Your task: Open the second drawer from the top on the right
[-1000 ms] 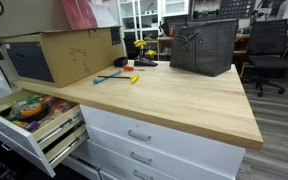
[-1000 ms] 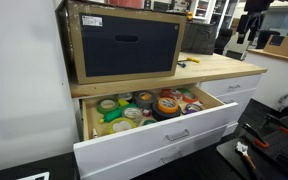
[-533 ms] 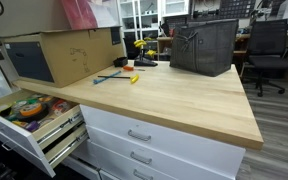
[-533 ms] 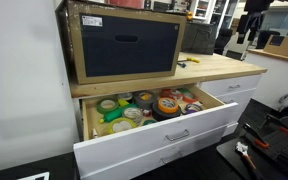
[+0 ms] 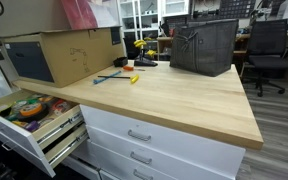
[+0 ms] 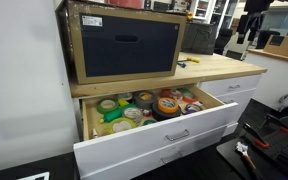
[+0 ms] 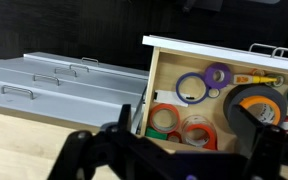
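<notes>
White, flat-fronted and shut, the second drawer (image 5: 169,160) with its curved silver handle (image 5: 139,157) lies off to the side of the spread gripper (image 7: 174,160), whose blurred dark fingers (image 7: 84,155) hover above an open pale-wood drawer (image 7: 153,85) of round tape rolls (image 7: 192,88).

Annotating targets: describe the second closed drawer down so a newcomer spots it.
Under the wooden countertop, beside the open tape drawer, sits a stack of closed white drawers. The second drawer is one below the top, identical silver handle, told apart only by position.
</notes>
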`<state>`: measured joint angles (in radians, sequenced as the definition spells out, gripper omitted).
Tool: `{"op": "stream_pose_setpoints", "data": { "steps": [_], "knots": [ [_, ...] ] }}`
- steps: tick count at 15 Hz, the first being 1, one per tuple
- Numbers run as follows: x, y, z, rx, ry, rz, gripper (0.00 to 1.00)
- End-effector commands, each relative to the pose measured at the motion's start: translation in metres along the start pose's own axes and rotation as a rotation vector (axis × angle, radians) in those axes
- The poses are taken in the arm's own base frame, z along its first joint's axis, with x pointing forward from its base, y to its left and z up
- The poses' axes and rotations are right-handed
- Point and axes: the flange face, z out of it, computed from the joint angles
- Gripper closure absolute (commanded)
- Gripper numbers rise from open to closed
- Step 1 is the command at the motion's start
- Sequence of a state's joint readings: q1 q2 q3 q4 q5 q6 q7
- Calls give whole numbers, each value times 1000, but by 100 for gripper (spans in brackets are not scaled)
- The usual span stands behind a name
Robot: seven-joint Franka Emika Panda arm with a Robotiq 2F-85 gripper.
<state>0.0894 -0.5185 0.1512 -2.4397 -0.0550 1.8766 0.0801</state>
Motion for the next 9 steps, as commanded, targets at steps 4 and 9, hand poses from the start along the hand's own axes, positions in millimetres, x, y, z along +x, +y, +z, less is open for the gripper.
{"op": "stream_pose_setpoints", "data": {
  "steps": [4, 9],
  "knots": [
    [8, 16, 5, 12, -18, 66, 0],
    [30, 53, 48, 33, -43, 162, 0]
  ]
}}
